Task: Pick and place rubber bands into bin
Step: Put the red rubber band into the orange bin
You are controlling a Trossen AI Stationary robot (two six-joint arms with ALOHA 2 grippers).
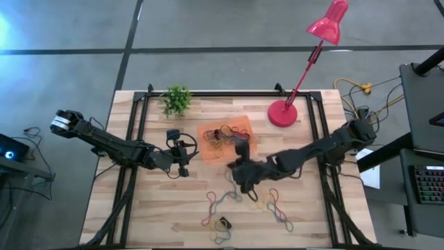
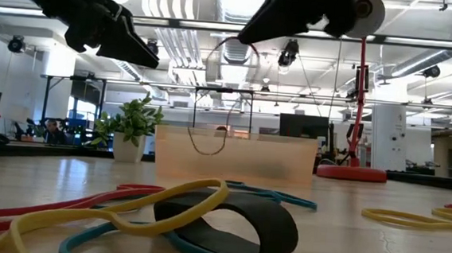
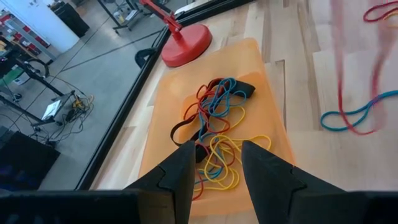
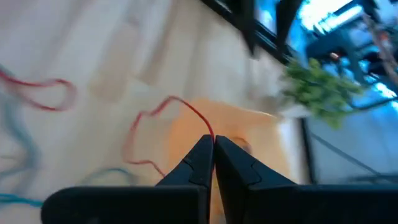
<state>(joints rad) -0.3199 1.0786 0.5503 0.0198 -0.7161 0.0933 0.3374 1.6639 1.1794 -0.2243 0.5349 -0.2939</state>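
Observation:
The orange bin (image 1: 223,136) lies mid-table and holds a tangle of rubber bands (image 3: 214,118) in red, blue, yellow and black. More rubber bands (image 1: 220,201) lie loose on the wood toward the near edge. My right gripper (image 4: 213,142) is raised at the bin's near right side (image 1: 239,154), shut on a thin red band (image 4: 144,134). My left gripper (image 3: 214,163) hovers open at the bin's left end (image 1: 187,154), with the banded tray showing between its fingers and nothing in them. My right gripper pinches the red band at one point of its loop (image 4: 210,132) between the two fingertips. The band hangs slack below the fingers as an open loop (image 2: 213,134), lifted clear of the table, in front of the bin.
A red desk lamp stands with its round base (image 1: 282,113) just beyond the bin's right end. A small potted plant (image 1: 177,101) sits at the far left. Black frame rails (image 1: 135,132) run along both table sides. Bands (image 2: 204,213) lie close to the near edge.

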